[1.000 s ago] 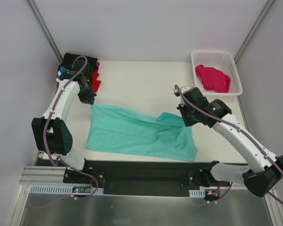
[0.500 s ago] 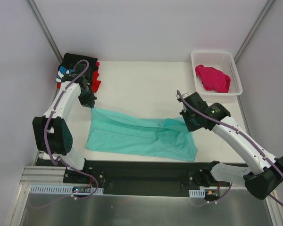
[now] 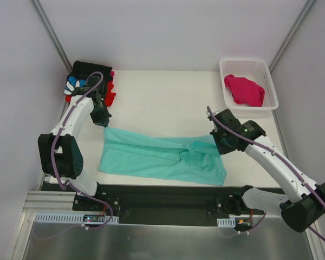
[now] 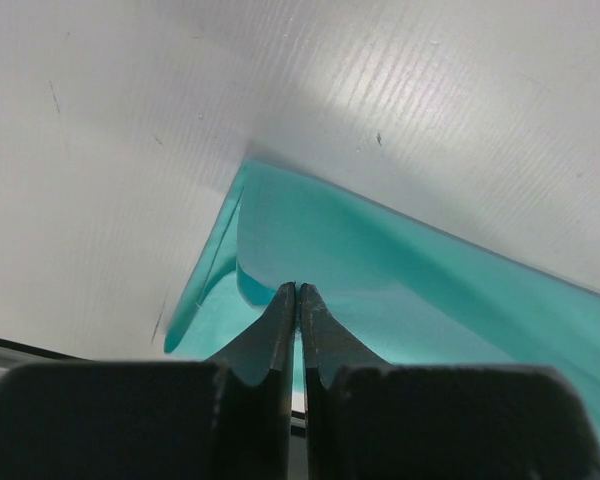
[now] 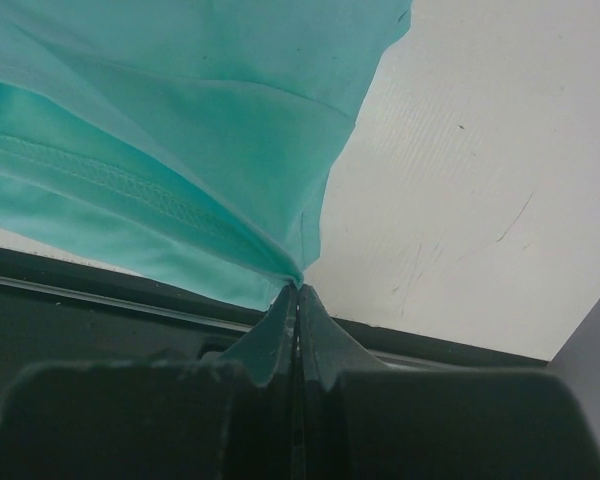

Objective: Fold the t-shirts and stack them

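Note:
A mint-teal t-shirt (image 3: 162, 157) lies stretched across the near half of the table, partly folded over itself. My left gripper (image 3: 104, 124) is shut on its far left corner (image 4: 280, 262), and the cloth runs off to the right of the jaws. My right gripper (image 3: 219, 145) is shut on the shirt's far right edge (image 5: 280, 250), the cloth hanging from the fingertips. A black t-shirt with white and blue print (image 3: 82, 73) lies on a red one (image 3: 111, 93) at the far left corner. A magenta-pink t-shirt (image 3: 245, 89) lies crumpled in the basket.
The white lattice basket (image 3: 271, 81) stands at the far right corner. The black base rail (image 3: 162, 197) runs along the near table edge, just below the teal shirt. Grey walls close in on both sides.
Both grippers have moved toward the near edge with the teal shirt's far edge in them.

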`<control>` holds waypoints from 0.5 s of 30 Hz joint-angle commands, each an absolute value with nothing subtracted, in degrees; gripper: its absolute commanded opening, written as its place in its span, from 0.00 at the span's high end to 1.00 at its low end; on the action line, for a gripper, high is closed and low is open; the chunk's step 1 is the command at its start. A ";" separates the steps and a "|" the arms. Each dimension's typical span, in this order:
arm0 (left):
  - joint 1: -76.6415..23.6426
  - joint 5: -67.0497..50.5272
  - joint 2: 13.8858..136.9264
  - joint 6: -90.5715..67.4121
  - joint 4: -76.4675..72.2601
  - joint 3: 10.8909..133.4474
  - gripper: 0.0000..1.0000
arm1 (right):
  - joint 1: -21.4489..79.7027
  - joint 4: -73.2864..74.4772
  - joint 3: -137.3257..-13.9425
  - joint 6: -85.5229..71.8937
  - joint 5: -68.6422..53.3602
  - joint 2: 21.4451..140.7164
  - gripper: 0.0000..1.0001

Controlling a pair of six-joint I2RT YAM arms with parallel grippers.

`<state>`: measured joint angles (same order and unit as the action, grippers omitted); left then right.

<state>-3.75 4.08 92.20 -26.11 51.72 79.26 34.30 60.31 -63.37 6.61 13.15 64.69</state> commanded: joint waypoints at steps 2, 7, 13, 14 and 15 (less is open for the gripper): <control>-3.43 6.85 90.17 -25.14 52.29 78.40 1.00 | 34.28 62.67 -61.88 4.92 10.20 62.67 0.99; -2.55 7.03 91.40 -25.40 51.59 77.87 1.00 | 34.63 62.49 -59.86 4.40 8.09 62.67 0.99; -1.23 7.03 93.51 -25.31 51.24 79.80 1.00 | 36.38 61.96 -59.24 3.69 6.51 64.33 0.99; -0.97 6.94 94.39 -25.23 51.15 80.15 1.00 | 36.65 61.70 -59.15 3.69 6.33 64.77 0.99; -0.88 6.94 94.83 -25.14 51.24 80.50 1.00 | 36.91 61.35 -59.06 3.69 5.98 65.56 0.99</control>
<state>-1.87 5.15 92.97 -26.11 51.24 78.28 35.90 60.66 -59.16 4.89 7.68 64.16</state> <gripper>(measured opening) 0.009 0.012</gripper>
